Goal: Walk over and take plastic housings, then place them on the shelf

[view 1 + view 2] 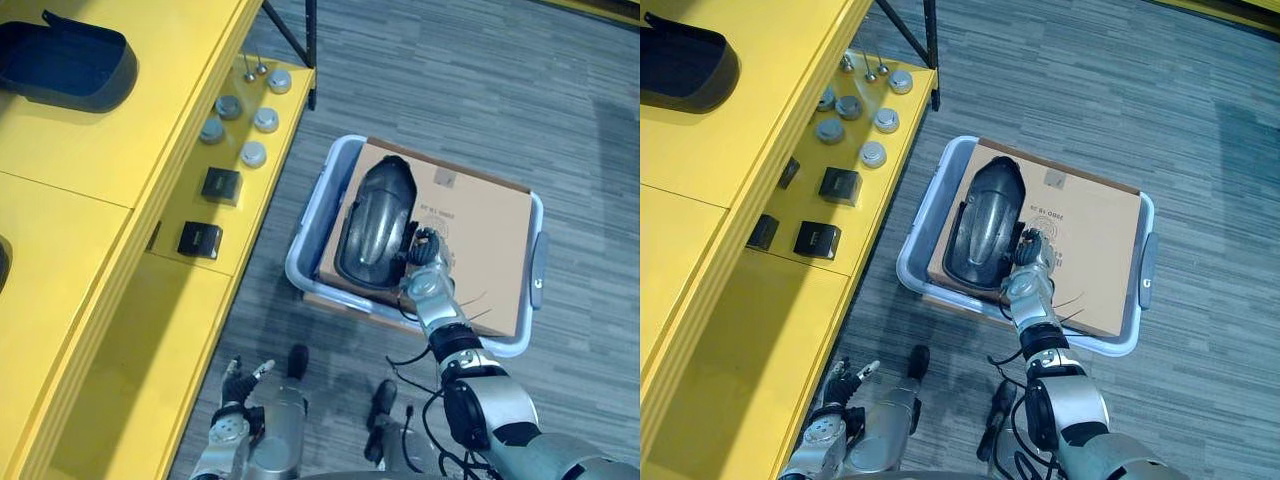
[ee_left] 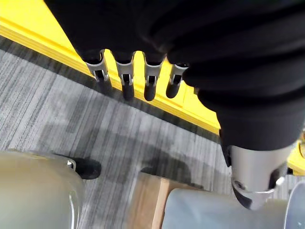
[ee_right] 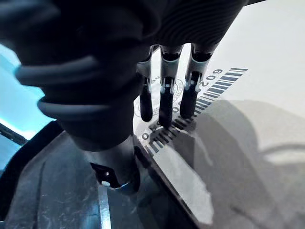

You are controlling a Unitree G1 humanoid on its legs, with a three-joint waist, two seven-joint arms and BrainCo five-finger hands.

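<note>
A dark curved plastic housing (image 1: 375, 225) lies on a sheet of cardboard (image 1: 480, 240) inside a pale grey bin (image 1: 300, 250) on the floor. My right hand (image 1: 425, 265) reaches down to the housing's right edge. In the right wrist view its fingers (image 3: 167, 102) point straight over the printed cardboard (image 3: 257, 95), with the thumb (image 3: 119, 167) down by the housing's rim (image 3: 57, 191); the hand is open. A second dark housing (image 1: 65, 65) rests on the top of the yellow shelf (image 1: 60, 250). My left hand (image 1: 240, 385) hangs low beside the shelf, open and holding nothing.
On the shelf's lower level lie several round silver caps (image 1: 253, 153) and four black boxes (image 1: 221, 185). A dark shelf leg (image 1: 310, 50) stands just behind the bin. Grey carpet (image 1: 500, 80) spreads to the right of the bin.
</note>
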